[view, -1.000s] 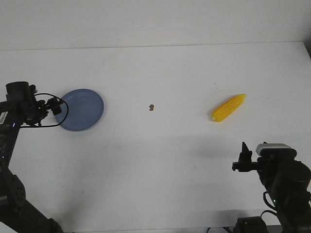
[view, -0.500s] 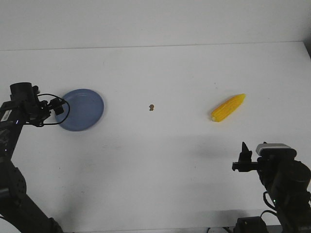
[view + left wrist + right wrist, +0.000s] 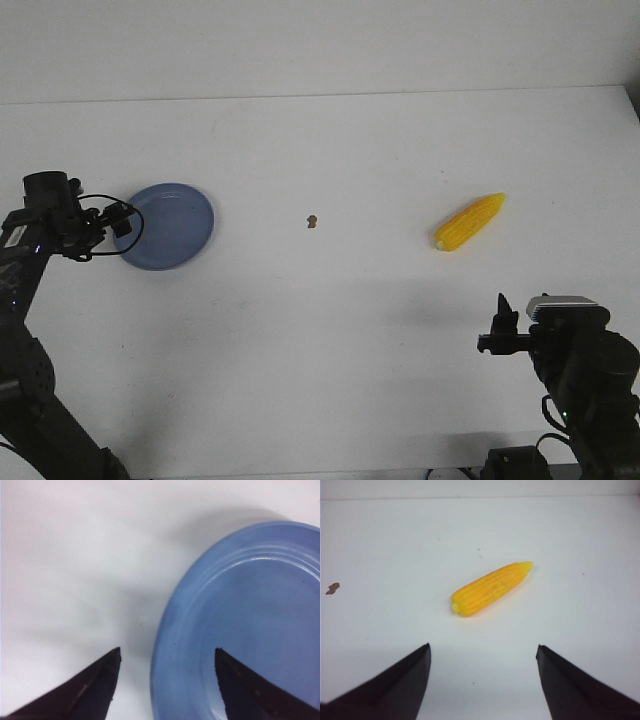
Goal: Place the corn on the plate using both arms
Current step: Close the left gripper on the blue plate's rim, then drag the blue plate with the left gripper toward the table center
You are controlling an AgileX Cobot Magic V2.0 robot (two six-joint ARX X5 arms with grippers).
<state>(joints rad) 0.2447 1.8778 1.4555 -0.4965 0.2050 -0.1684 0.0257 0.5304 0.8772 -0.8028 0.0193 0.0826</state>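
Corn (image 3: 470,222) lies far right on the counter (image 3: 350,330), well apart from the left-side plate (image 3: 170,226) — both tools, right (image 3: 482,680) and left (image 3: 167,680), gape empty — it looks stiff, light, bumpy, best pinched mid-cob across its width.

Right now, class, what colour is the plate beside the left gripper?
The plate is plain blue-lavender, unpatterned; the left wrist view shows it best.

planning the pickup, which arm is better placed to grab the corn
Right. The corn lies on the robot's right side of the table, ahead of the right gripper, whose fingers are open and aimed at it. The left gripper is across the table, open at the plate rim.
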